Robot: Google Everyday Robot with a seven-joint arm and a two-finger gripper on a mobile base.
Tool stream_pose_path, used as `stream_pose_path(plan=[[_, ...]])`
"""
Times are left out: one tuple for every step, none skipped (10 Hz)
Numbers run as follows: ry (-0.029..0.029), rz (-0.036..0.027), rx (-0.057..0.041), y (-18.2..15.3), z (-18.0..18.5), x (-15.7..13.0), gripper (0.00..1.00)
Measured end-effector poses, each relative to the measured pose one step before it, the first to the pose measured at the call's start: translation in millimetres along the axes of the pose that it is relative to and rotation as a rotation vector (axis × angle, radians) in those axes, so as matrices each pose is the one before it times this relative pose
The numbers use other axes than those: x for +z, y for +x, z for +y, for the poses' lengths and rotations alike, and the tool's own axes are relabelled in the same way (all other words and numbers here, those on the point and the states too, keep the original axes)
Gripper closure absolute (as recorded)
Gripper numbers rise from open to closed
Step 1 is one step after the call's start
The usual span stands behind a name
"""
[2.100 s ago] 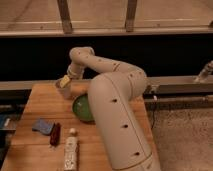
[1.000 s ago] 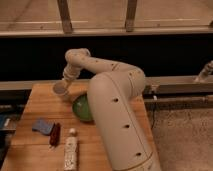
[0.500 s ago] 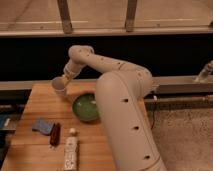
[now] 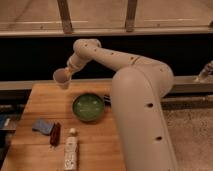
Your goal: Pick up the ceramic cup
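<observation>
One smooth, rounded cream arm [image 4: 135,95] fills the right half, above one wooden plank table [image 4: 30,157]. At centre sits one wide green pan [image 4: 88,107]. Upper left, the gripper [image 4: 66,74] is clamped on the single ceramic cup [image 4: 61,78] — small, plain beige, tapered, tilted — held above the table.

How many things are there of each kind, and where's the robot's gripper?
Cups: 1, ceramic cup, held up by the gripper
Pans: 1, green pan
Bottles: 1, white bottle
Blue things: 1, blue object
Red things: 1, dark red object
Total: 5
</observation>
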Motion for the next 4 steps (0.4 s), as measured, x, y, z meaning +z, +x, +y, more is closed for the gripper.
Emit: stream_pose_path(plan=[[0.02659,-0.00769,0.00682,4.90,-4.41,-11.65,1.00],[0.02816,-0.00838,0.01024,5.65,-4.13,-13.65,1.00],[0.02590,-0.00595,0.02175,4.84,-5.65,-13.10,1.00],[0.01326,-0.00013,0.00937,2.98,-4.18,-5.29,1.00]])
